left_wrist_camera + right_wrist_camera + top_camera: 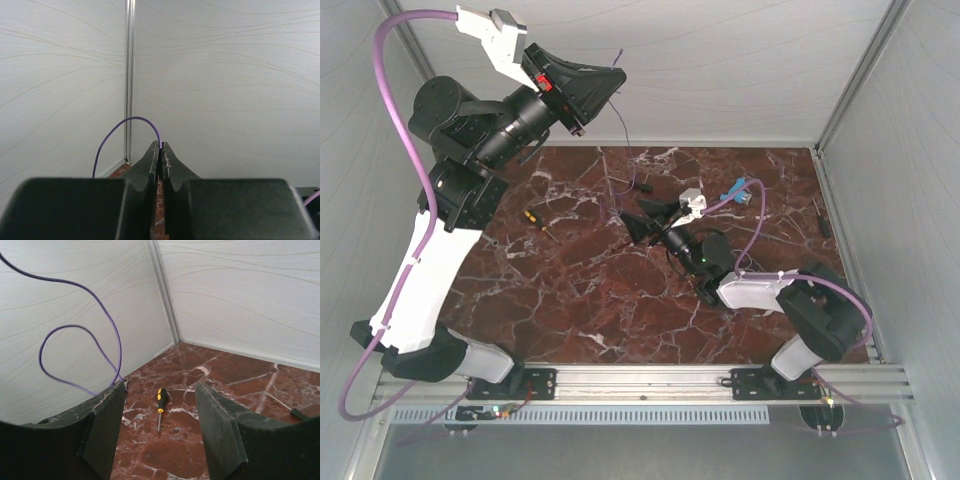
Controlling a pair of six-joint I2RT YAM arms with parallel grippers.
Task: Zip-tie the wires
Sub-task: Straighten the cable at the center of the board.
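Left arm raised high at rear-left. The left gripper [160,146] has its jaws pressed together on one strand of the wires [135,117], which arches out of the tips. Judged purpose: lift the strand off the surface so it hangs taut and reachable.

Right arm low over mid-table. The right gripper [638,222] has its jaws apart, nothing between them. The wire loop hangs just beside one finger; contact cannot be told. Probably positioned to catch the lower run.

Encl.: pale grained walls [740,60] w/ aluminium corner posts. Surface: red-brown marble table [570,300], white veins. Small yellow-and-black-handled screwdriver [160,401] lies flat ahead of the right gripper, apart from the wires.
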